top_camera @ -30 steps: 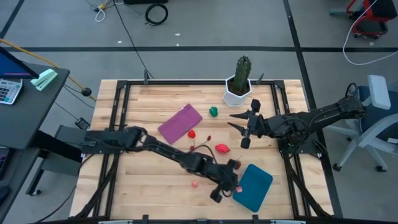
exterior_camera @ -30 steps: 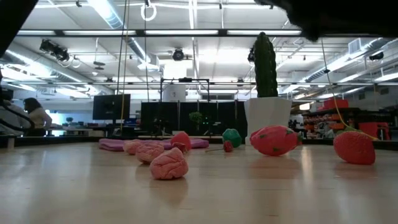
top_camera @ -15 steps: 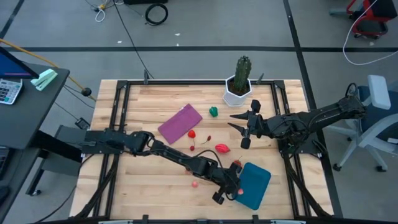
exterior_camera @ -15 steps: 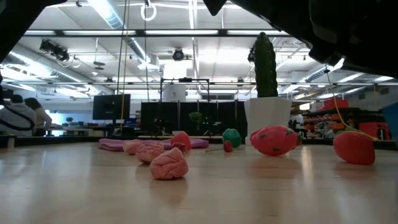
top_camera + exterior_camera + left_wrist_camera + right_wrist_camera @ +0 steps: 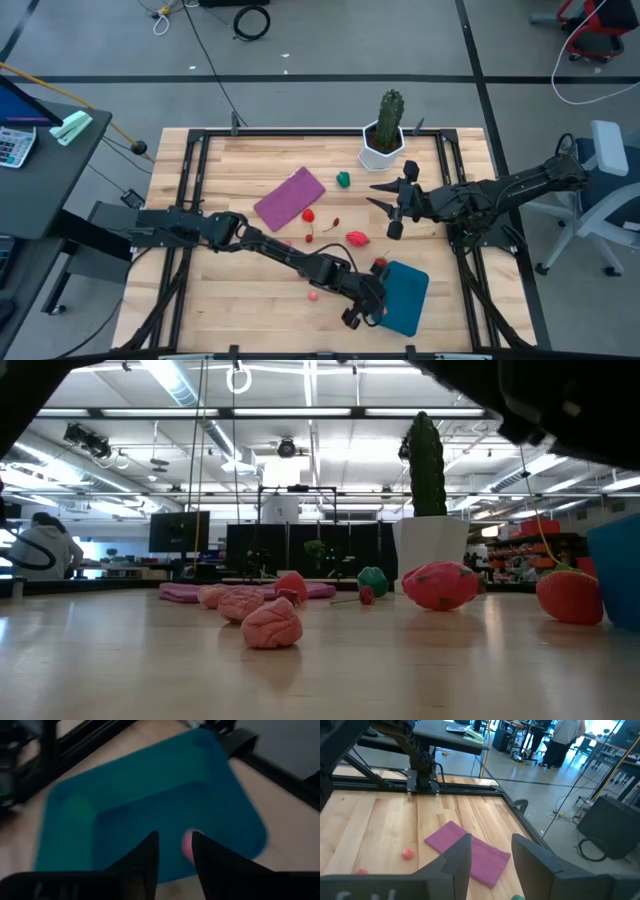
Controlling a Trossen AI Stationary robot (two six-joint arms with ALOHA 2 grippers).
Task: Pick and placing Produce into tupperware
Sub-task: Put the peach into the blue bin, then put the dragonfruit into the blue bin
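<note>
The teal tupperware (image 5: pixel 403 297) lies near the table's front right, and its wall shows in the low view (image 5: pixel 618 570). My left gripper (image 5: pixel 370 304) hangs open over its left rim (image 5: pixel 175 857). A pink piece (image 5: pixel 187 845) shows just past the fingers, on the container. More produce lies loose on the table: a green piece (image 5: pixel 343 179), red pieces (image 5: pixel 357 239) (image 5: pixel 309 214) (image 5: pixel 380 264) and a pink one (image 5: pixel 313 295). My right gripper (image 5: pixel 373 195) waits open above the table, near the cactus. My left gripper points down at the tupperware's left part. The pink piece (image 5: pixel 187 845) sits close beside one fingertip (image 5: pixel 199 842), but I cannot tell whether the finger touches it or the container.
A tall green cactus in a white pot (image 5: pixel 384 130) stands at the far edge, also seen in the low view (image 5: pixel 427 470). A flat purple rectangle (image 5: pixel 290 197) lies left of centre. Black frame rails (image 5: pixel 195 165) run along the table's sides.
The tupperware has slid a little toward the table's left and turned slightly; its wall now shows at the low view's right edge. My left gripper has stayed at the container's left rim, and the arm behind it has shifted slightly toward the near edge.
</note>
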